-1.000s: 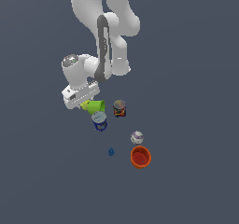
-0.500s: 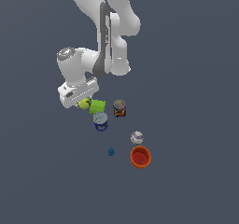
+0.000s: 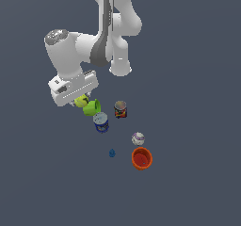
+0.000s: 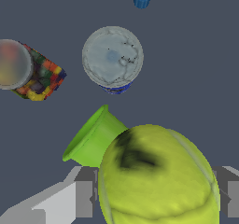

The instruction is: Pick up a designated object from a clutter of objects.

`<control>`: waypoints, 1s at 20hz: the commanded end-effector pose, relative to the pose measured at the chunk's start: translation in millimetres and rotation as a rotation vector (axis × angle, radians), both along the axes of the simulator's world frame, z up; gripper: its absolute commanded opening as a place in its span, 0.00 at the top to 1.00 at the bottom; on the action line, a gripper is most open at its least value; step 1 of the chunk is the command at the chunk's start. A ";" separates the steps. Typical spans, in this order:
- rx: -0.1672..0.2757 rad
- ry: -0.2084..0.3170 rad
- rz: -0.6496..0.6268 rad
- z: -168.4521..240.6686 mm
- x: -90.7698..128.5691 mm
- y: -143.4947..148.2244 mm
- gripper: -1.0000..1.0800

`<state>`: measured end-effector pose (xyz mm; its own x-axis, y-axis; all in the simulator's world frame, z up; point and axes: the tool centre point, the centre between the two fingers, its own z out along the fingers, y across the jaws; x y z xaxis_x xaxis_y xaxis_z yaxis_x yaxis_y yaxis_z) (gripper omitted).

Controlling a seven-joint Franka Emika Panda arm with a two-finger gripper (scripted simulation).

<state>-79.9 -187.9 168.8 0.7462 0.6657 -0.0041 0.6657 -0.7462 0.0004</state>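
The tennis ball (image 3: 81,100) sits between the fingers of the gripper (image 3: 80,102), touching the cup (image 3: 92,108), which lies on its side just to the exterior view's right of it. Just below the cup stands one can (image 3: 101,122); another can (image 3: 120,109) stands near the cup's right. Farther down and right come the second ball (image 3: 138,138) and the bowl (image 3: 141,158), close together. A tiny piece (image 3: 112,152) lies left of the bowl.
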 end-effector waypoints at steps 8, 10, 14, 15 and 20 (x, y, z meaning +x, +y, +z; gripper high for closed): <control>-0.001 -0.001 0.000 83.6 48.3 9.7 1.00; 0.000 -0.001 0.000 100.6 58.5 11.7 1.00; 0.001 -0.001 0.000 131.7 77.5 15.2 1.00; 0.001 -0.001 0.000 138.9 82.0 16.0 1.00; 0.001 -0.002 0.001 172.5 103.2 19.6 1.00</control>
